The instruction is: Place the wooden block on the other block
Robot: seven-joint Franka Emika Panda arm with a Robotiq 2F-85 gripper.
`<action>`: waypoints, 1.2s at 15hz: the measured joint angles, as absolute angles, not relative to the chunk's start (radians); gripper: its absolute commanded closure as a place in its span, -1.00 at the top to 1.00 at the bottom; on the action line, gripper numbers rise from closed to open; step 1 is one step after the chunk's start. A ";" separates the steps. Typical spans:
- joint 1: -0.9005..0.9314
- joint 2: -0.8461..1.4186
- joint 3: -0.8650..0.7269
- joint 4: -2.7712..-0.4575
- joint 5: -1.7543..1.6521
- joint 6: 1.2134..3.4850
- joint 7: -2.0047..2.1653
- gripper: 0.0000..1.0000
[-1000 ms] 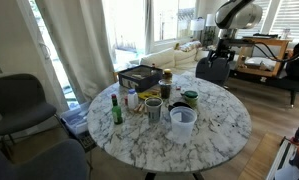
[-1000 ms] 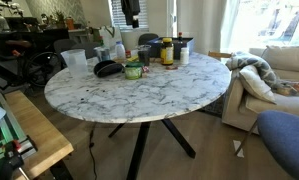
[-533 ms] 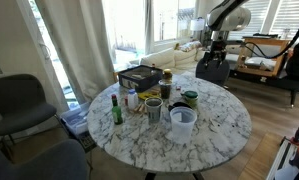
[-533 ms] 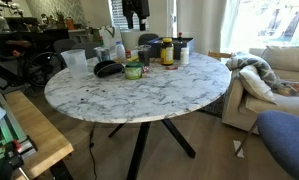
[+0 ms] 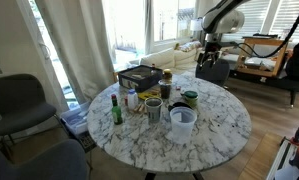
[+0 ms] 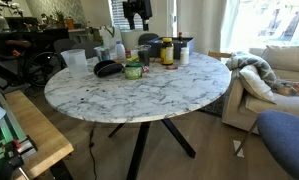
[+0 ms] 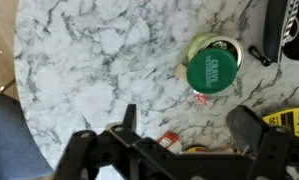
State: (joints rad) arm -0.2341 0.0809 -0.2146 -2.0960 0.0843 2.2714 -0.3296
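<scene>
Hangs high over the far rim of the marble table (image 5: 224, 125) with hand (image 5: 205, 48) spread wide, gripping nothing. Looks down in the wrist view on a green-lidded tin (image 7: 211, 68). Cannot pick out the wooden block for sure among the crowded jars and bottles (image 5: 165, 88). Risks, on descending into such clutter, clipping a tall bottle, toppling a jar, or closing on the wrong piece.

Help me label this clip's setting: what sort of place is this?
Probably a home living room: a round marble table, a pale sofa, tall curtains by big windows, and a grey armchair.
</scene>
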 measured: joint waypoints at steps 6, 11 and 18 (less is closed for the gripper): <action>-0.141 0.294 -0.055 -1.971 0.084 2.274 -0.410 1.00; -0.166 0.405 -0.034 -1.847 0.081 2.195 -0.563 1.00; -0.186 0.398 -0.020 -1.955 0.082 2.413 -0.670 1.00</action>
